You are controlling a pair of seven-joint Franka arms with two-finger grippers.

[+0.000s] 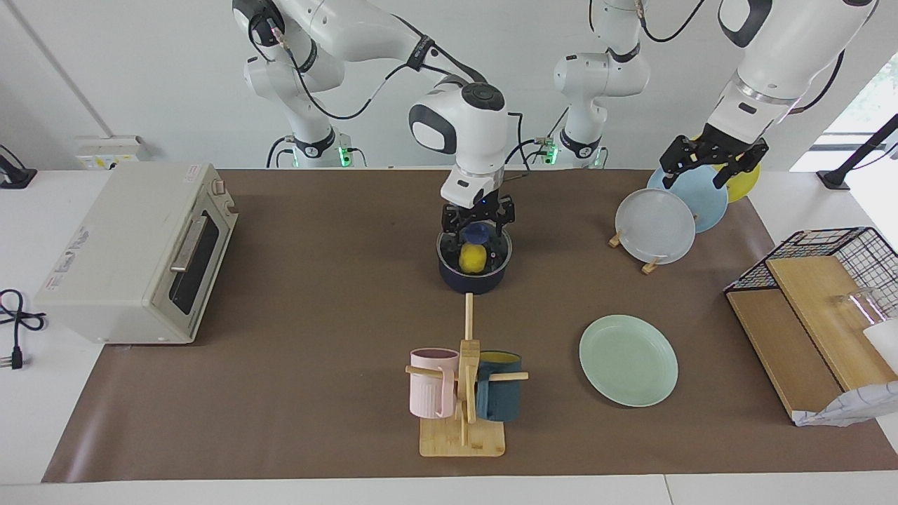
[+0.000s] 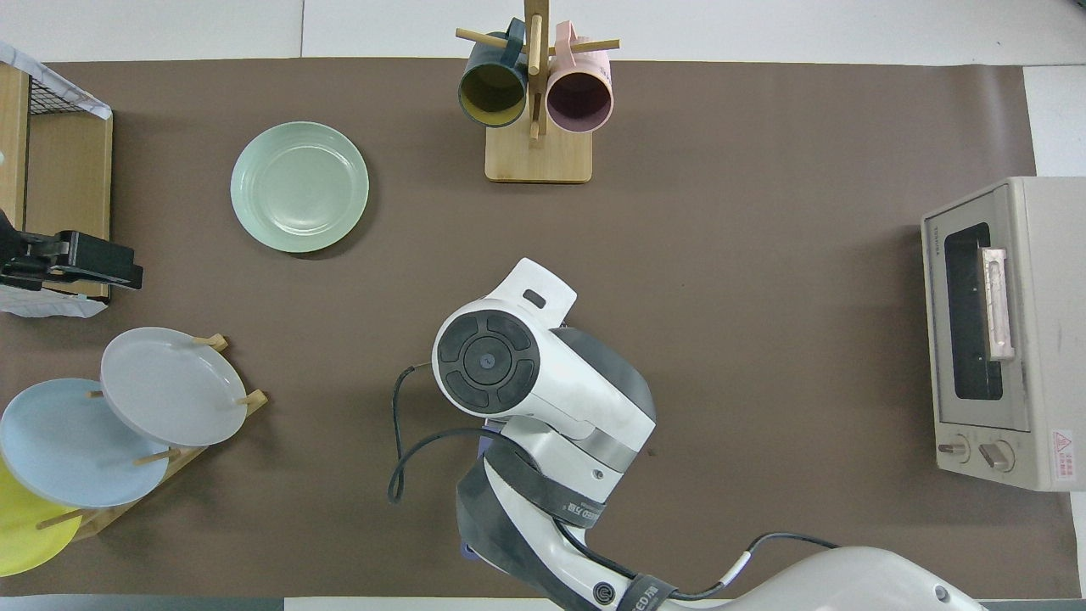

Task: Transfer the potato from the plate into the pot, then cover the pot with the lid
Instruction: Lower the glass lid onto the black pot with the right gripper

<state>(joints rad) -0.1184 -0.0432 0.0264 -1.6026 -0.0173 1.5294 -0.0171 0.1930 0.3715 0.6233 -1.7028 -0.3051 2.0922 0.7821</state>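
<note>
Inside one pot (image 1: 474,275), one potato (image 1: 473,258), one lid (image 1: 478,235), one empty plate (image 1: 628,360)

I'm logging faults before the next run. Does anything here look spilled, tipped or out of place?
Nothing stands out. The potato sits inside the upright pot, under the lid at the right gripper. The plate lies flat and bare. The left gripper waits over the rack of plates.

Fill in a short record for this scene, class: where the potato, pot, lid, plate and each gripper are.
potato: inside the pot
pot: mid-table, nearer the robots than the mug rack
lid: on the pot, knob at the right gripper
plate: bare
right gripper: open at the lid knob
left gripper: waits above the plate rack
</note>
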